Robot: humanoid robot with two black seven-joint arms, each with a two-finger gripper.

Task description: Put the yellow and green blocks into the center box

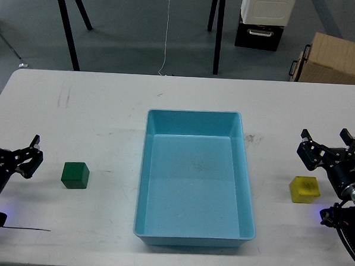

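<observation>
Small matte dark-green cube [75,175] left and bright-yellow cube [305,190] right of the shallow light-blue plastic tray [248,190] on my white worktop [107,117]. Likely light, rigid; grip opposite flat faces. My left end effector [11,146] and right end effector [328,139] gape wide, empty.
</observation>
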